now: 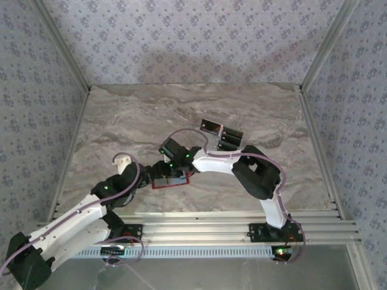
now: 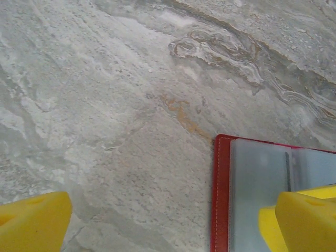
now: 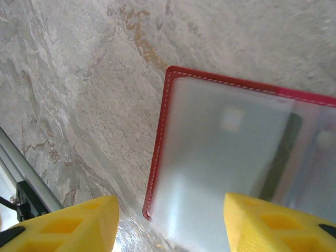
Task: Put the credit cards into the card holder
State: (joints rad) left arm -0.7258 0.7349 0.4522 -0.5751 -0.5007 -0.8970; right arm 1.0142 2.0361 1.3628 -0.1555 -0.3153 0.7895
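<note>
So, top view first: the card holder (image 1: 172, 182) lies open near the middle of the table's (image 1: 121, 121) near edge. The left arm (image 1: 78, 214) and right arm (image 1: 257, 172) both crowd in over it. The credit cards (image 1: 222, 134) sit in a dark bunch well apart from it, further back and toward the right edge. I can't split the bunch into a clean count.

Left wrist: the left gripper (image 2: 168, 207) is spread wide with nothing between its fingers. One yellow finger (image 2: 304, 220) is over the holder's clear sleeve, close to the red border, and the other hangs over bare marble. I can't tell whether it's actually pressing down.

Right wrist: the right gripper (image 3: 168, 210) is only part open and empty, straddling a corner of the holder. Through the frosted sleeve there's a dark strip and a pale patch. Might be a card in there, but it's too blurry to call.

What worries me: the marble looks slick, so if nothing's pinning the holder, poking a card at the sleeve will probably just shove it along. Thin cards lying flat are also nasty to pinch off the table. And with both wrists this tight together, one careless reach for the bunch could knock the other arm or drag the holder.
</note>
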